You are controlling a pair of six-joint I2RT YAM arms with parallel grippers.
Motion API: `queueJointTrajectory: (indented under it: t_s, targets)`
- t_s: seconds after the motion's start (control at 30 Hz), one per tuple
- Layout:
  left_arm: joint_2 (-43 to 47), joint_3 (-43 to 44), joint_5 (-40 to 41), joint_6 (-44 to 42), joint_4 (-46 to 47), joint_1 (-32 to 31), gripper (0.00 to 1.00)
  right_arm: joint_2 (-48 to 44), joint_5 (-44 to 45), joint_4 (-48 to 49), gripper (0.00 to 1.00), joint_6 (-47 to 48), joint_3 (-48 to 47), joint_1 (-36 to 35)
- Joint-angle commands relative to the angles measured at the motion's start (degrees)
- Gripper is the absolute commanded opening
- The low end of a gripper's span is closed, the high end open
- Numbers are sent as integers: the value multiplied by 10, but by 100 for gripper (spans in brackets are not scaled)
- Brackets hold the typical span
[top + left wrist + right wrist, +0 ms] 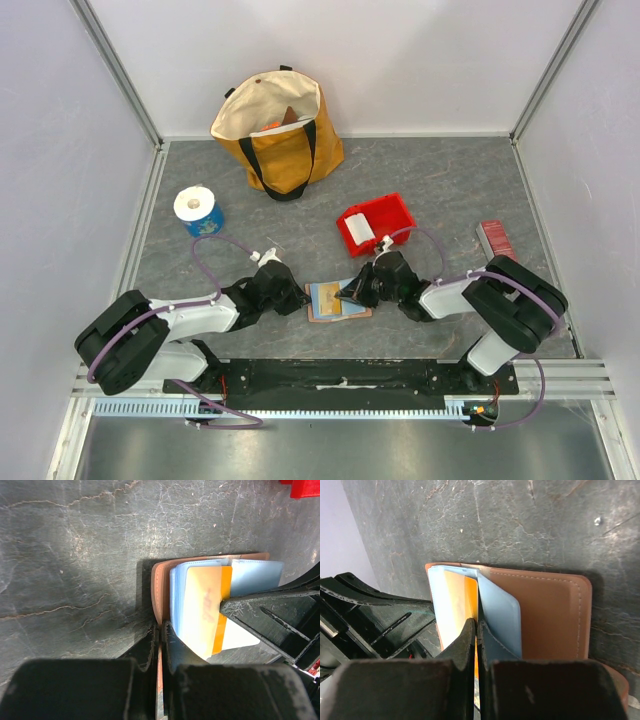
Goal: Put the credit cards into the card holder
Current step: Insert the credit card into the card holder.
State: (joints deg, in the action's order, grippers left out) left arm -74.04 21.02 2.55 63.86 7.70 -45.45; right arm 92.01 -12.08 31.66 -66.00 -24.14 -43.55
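Tan-brown leather bifold card holder [338,300] lay open at lower centre of the overhead frame. It looked floppy and best held by its stitched rim, where the left gripper [160,631] was clamped. Yellowish thin plastic credit card [202,610], judged stiff, light and slick, sat edge-pinched in the right gripper [476,628].
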Motion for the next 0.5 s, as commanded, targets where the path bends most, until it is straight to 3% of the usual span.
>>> queueJointTrajectory:
  t_s: [0.0,0.23,0.47]
  targets:
    - [-16,-22,4,2,-50,-2,2,8,5,-4,1,-3,2,-21]
    - [-15,-22,7,3,-50,-3,2,-15,36,-105,13,50,-41,-40]
    - [-11,-25,11,1,-54,-2,2,-61,100,-217,45,110,-67,-40]
